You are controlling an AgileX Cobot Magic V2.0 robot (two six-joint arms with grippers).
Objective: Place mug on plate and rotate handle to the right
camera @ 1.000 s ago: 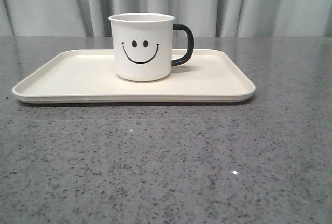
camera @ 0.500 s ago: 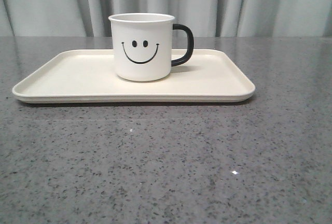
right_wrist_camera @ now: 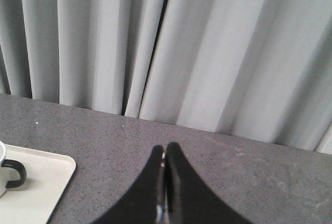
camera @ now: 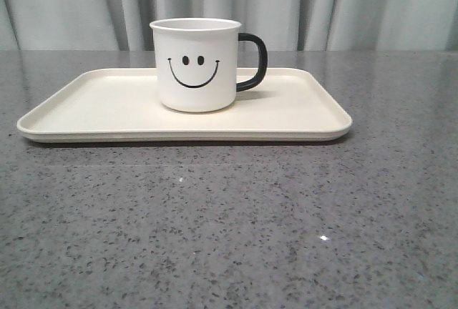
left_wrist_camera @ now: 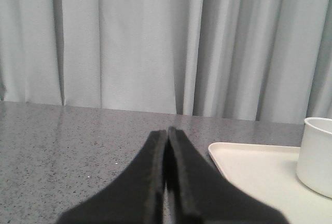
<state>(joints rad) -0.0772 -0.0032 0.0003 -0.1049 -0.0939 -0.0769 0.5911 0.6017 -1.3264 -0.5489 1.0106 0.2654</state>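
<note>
Both jaw pairs are pressing together on nothing: we are keeping our left gripper [left_wrist_camera: 167, 130] and right gripper [right_wrist_camera: 165, 149] clear of the work, above the grey table [camera: 229, 223]. Farther out, the plate [camera: 93, 109] is lying flat, and the mug [camera: 195, 66] is standing upright on it, its handle [camera: 255, 62] pointing right. Behind it, pale curtains [camera: 322, 5] are hanging.

A speckled grey stone counter [camera: 229, 223] stretches back to pale grey pleated curtains [camera: 300, 1] under even light.
</note>
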